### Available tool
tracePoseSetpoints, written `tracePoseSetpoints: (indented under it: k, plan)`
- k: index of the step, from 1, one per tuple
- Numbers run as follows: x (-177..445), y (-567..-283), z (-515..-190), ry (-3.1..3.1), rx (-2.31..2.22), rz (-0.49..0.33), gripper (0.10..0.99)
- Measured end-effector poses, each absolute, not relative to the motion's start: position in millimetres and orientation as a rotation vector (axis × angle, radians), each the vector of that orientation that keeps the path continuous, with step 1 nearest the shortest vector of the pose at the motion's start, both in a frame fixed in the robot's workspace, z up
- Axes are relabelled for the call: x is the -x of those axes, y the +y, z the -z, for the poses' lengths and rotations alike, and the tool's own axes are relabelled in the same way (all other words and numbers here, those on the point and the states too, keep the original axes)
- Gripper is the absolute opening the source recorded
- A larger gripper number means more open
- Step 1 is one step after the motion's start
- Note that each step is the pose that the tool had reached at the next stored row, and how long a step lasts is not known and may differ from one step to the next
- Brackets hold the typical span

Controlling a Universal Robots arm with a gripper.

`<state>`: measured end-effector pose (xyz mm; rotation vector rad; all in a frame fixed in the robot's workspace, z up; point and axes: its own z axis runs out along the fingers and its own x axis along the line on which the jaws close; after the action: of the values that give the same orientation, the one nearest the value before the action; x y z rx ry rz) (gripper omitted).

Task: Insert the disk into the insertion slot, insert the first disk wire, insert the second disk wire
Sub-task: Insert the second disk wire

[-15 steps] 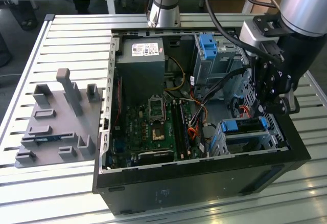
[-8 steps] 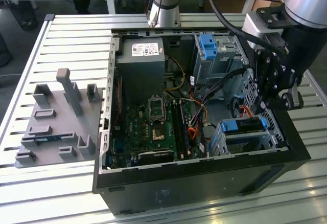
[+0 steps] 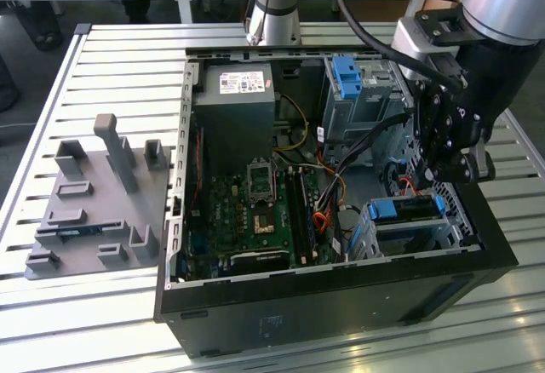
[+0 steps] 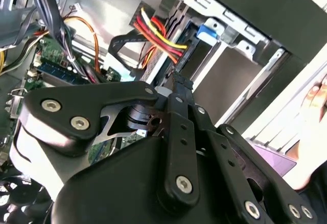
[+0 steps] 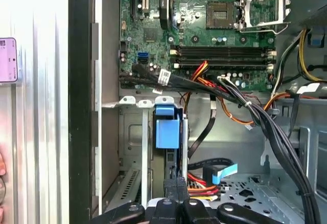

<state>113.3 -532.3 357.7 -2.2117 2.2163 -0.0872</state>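
Disk seated in insertion slot, 4 o'clock of case; hand closed just above, grasp contents unclear, red-yellow wires crowd fingertips.

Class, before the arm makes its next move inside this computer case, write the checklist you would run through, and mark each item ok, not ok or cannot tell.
1. Is the disk seated in the insertion slot? Ok: its blue caddy sits inside the low cage.
2. Is the gripper lined up with the disk's end? Ok in the first wrist view.
3. Is the gripper holding anything? Cannot tell: it is shut, but no held part shows.
4. Are the red and yellow wires plugged into the disk? Cannot tell.
5. Is the blue-ended cable plugged in? Not ok: its end lies apart from the disk.
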Motion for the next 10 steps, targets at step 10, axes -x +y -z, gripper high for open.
tracePoseSetpoints:
  k: [10]
  plan:
    - [-99,-527,-367,2.217,2.213,0.081,0.106]
